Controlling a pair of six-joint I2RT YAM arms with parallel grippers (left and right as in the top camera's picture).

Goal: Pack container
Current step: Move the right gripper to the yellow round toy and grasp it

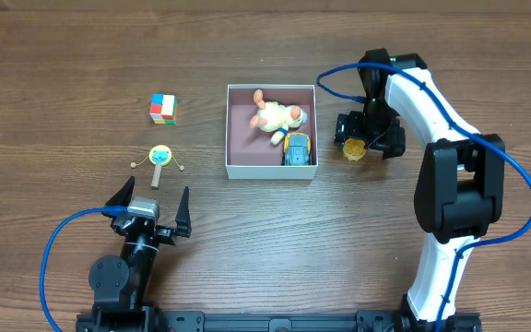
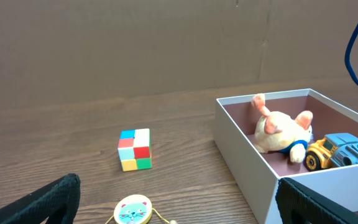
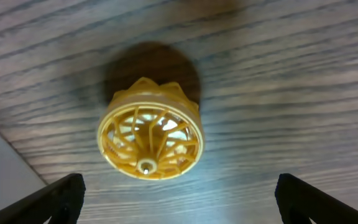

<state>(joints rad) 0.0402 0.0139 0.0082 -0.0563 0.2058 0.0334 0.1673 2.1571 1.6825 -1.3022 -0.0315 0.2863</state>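
Note:
The container [image 1: 232,129], a white-walled box with a pink-mauve inside, sits mid-table and holds a plush toy [image 1: 277,116] and a yellow-and-blue toy truck [image 1: 297,148]. It also shows in the left wrist view [image 2: 247,162] at the right. A yellow round slotted toy [image 1: 354,148] lies on the table just right of the container. My right gripper [image 1: 369,140] is open, pointing down right above it, and the toy [image 3: 150,138] lies between the fingers, untouched. My left gripper [image 1: 151,208] is open and empty near the front left.
A coloured cube [image 1: 162,108] lies far left, also in the left wrist view [image 2: 135,149]. A small cat-face rattle drum [image 1: 160,158] lies in front of my left gripper, seen in the left wrist view [image 2: 133,210]. A blue cable [image 1: 72,231] loops at the front left.

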